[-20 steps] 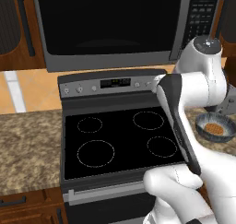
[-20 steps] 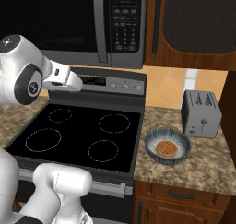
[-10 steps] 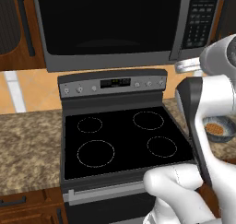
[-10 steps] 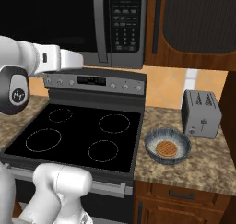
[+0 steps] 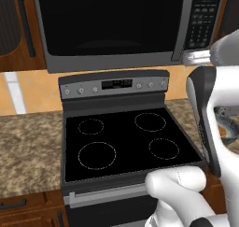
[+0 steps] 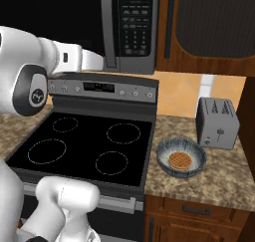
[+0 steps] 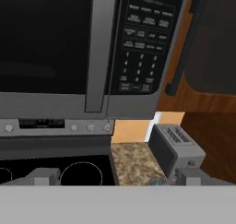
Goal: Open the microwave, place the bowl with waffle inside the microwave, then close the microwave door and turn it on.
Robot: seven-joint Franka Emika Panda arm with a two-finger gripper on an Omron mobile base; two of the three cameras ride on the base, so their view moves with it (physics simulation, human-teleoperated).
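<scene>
- Handle upper centre of hand view, above and ahead of gripper; long axis vertical.
- Door closed.
- Fingertips set wide apart, empty.

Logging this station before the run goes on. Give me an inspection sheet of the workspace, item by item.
Surface: speckled brown stone counter on both sides of a black glass stove top.
Job's things: microwave mounted above the stove, microwave door shut; bowl on the counter right of the stove, waffle lying inside it.
Clutter: grey toaster behind the bowl, apart from it.
Grippers: gripper raised toward the door's handle bar, not touching it; its fingertips sit wide apart in the hand view.
Cables: nothing seen.
Surroundings: dark wood cabinets above, wood drawers below, orange wall behind.
</scene>
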